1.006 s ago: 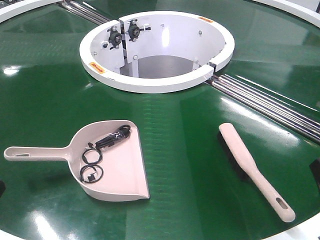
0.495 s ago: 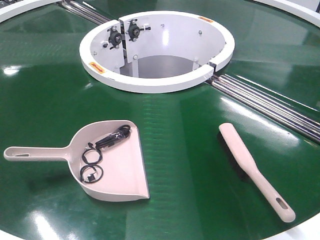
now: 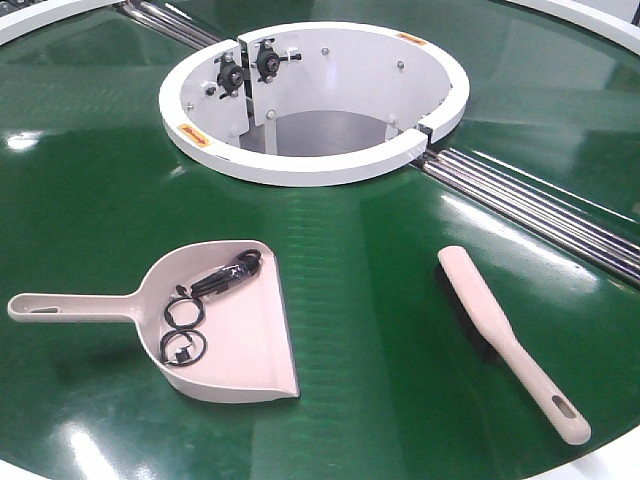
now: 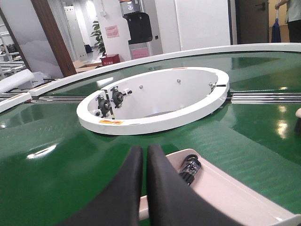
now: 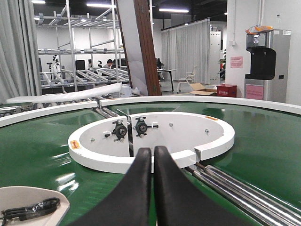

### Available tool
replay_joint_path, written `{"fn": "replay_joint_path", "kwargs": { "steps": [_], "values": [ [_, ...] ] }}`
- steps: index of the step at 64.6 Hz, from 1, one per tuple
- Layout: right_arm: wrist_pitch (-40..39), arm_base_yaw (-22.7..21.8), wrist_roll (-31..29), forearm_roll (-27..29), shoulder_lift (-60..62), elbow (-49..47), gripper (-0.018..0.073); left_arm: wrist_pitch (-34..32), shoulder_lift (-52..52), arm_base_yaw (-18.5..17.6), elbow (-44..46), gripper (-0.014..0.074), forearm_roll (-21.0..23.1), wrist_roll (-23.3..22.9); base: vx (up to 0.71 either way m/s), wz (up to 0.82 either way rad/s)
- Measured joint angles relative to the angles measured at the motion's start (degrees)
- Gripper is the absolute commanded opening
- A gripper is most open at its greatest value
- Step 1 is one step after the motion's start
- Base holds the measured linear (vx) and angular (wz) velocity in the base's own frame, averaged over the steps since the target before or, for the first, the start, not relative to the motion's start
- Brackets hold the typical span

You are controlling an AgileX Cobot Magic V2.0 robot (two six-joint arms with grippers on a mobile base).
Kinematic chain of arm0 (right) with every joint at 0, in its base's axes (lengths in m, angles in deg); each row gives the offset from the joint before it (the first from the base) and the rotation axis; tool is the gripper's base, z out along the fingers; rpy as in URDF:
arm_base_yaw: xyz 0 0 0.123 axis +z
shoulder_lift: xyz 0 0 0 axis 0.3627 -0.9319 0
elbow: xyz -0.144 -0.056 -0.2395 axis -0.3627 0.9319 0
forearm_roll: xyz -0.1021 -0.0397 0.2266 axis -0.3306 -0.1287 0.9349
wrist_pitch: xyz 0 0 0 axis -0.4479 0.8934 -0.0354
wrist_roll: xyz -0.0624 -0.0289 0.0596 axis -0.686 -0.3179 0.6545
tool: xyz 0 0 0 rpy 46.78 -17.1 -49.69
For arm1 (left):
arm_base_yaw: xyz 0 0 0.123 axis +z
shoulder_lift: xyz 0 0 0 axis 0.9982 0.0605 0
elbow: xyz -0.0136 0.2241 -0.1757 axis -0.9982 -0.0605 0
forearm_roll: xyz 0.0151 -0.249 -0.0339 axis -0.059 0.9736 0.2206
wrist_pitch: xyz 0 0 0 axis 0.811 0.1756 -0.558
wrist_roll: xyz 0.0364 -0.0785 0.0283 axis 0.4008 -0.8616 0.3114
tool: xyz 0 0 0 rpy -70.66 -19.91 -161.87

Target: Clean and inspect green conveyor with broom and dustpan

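Dustpan (image 3: 215, 325) lies flat on the conveyor (image 3: 90, 200) at near left, handle pointing left, mouth toward the near right. Black bits sit in its scoop: two small rings (image 3: 184, 330) and a bundle of dark cable (image 3: 226, 275) by the back wall. Broom (image 3: 508, 340) lies well apart at near right, bristles down, its slotted handle end nearest the conveyor's edge. Between and beyond them, at the far middle, is the white ring (image 3: 310, 165) around the central opening, with metal rollers (image 3: 540, 205) running off from it to the right.

My left gripper (image 4: 141, 162) is held back short of the dustpan, its two black fingers pressed together with only a thin seam between them, holding nothing. My right gripper (image 5: 153, 162) faces the ring from above the belt, fingers likewise pressed together and empty. In that view the dustpan's corner with the cable shows at lower left.
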Motion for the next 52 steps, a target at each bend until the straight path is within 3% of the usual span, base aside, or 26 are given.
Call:
{"fn": "replay_joint_path", "kwargs": {
  "steps": [26, 32, 41, 46, 52],
  "values": [
    [-0.05, 0.04, 0.00, 0.04, 0.00, 0.00, -0.0008, -1.80, 0.00, 0.07, -1.00, -0.0007, 0.06, -1.43, 0.00, 0.00],
    [-0.05, 0.04, 0.00, 0.04, 0.00, 0.00, -0.0008, -4.47, 0.00, 2.14, -3.51, -0.0007, 0.12, -4.57, 0.00, 0.00],
    [-0.05, 0.06, 0.00, 0.04, 0.00, 0.00, -0.0008, -6.07, 0.00, 8.87, -8.22, -0.0007, -0.43, -11.01, 0.00, 0.00],
    [-0.05, 0.06, 0.00, 0.04, 0.00, 0.00, -0.0008, -6.73, 0.00, 11.50, -11.14, -0.0007, -3.18, -15.01, 0.00, 0.00],
    [-0.05, 0.06, 0.00, 0.04, 0.00, 0.00, -0.0008, -8.03, -0.32, 12.24, -12.57, -0.0007, -8.09, -20.17, 0.00, 0.00]
  ]
}}
